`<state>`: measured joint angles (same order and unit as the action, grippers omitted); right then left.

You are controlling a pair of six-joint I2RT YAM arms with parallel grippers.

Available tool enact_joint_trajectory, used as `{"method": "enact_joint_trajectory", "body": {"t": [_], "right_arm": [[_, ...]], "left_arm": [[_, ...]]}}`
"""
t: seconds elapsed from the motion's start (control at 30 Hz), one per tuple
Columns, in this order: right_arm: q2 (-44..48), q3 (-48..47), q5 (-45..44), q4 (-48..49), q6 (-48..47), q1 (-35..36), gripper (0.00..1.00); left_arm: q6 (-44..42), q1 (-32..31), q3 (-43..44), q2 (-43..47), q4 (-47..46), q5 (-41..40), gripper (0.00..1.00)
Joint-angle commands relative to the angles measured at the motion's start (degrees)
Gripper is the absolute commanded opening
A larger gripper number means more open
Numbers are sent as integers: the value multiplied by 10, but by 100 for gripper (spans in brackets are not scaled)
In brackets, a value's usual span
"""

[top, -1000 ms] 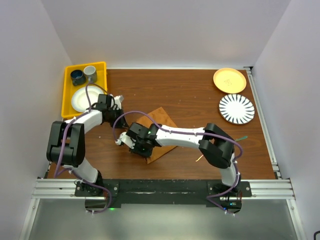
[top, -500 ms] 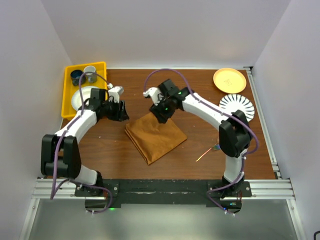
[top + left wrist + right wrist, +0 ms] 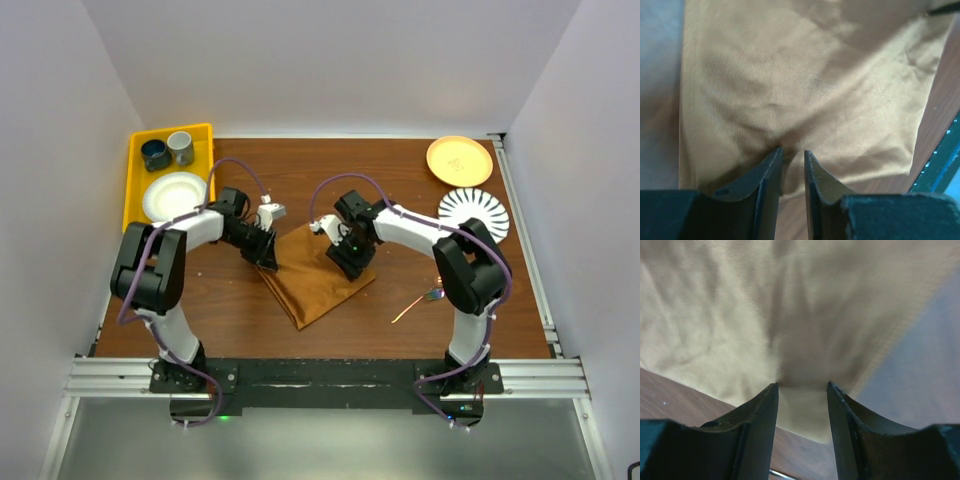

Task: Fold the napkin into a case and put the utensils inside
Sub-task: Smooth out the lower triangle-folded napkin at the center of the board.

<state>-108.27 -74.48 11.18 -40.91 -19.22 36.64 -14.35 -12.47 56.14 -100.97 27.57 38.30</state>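
Observation:
The rust-brown napkin (image 3: 312, 285) lies folded on the wooden table, a long diamond pointing toward me. My left gripper (image 3: 269, 253) is at its far left corner. In the left wrist view its jaws (image 3: 791, 150) are nearly closed over the napkin (image 3: 815, 75), pinching nothing. My right gripper (image 3: 351, 263) is at the far right corner. In the right wrist view its jaws (image 3: 802, 385) stand apart, tips down on the napkin (image 3: 740, 305), with the cloth edge between them. The utensils (image 3: 420, 302) lie on the table to the right of the napkin. No finished case shows.
A yellow tray (image 3: 134, 190) at the far left holds two cups and a white plate. A yellow plate (image 3: 459, 160) and a striped plate (image 3: 472, 217) sit at the far right. The metal rail runs along the table's near edge.
Both arms have come to the napkin's far corners, the left from beside the tray, the right from over the cloth. The napkin looks about as wide as half a second ago.

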Motion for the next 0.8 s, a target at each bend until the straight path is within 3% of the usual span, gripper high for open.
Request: {"method": "enact_joint_trajectory", "body": {"t": [0.0, 0.23, 0.37, 0.4, 0.43, 0.47, 0.57, 0.7, 0.77], "right_arm": [[24, 35, 56, 7, -5, 2, 47], [25, 58, 180, 11, 28, 37, 48], [47, 15, 265, -7, 45, 36, 59], [68, -3, 271, -4, 50, 30, 62], [81, -8, 280, 2, 69, 25, 72], [96, -10, 280, 11, 80, 19, 81], [148, -4, 278, 54, 124, 4, 98], [205, 43, 264, 170, 226, -11, 98], [200, 51, 271, 197, 251, -13, 98]], "left_arm": [[-48, 10, 65, -41, 13, -10, 30], [-103, 16, 163, -103, 53, 18, 40], [-125, 39, 191, -71, 70, 123, 53], [-121, 43, 185, -36, 65, 162, 62], [-105, 46, 177, -13, 44, 175, 92], [-90, 46, 163, 13, 23, 180, 100], [-14, 46, 93, 131, -80, 174, 100], [256, 53, -60, 275, -299, 101, 100], [320, 56, -102, 287, -387, 105, 100]]}}
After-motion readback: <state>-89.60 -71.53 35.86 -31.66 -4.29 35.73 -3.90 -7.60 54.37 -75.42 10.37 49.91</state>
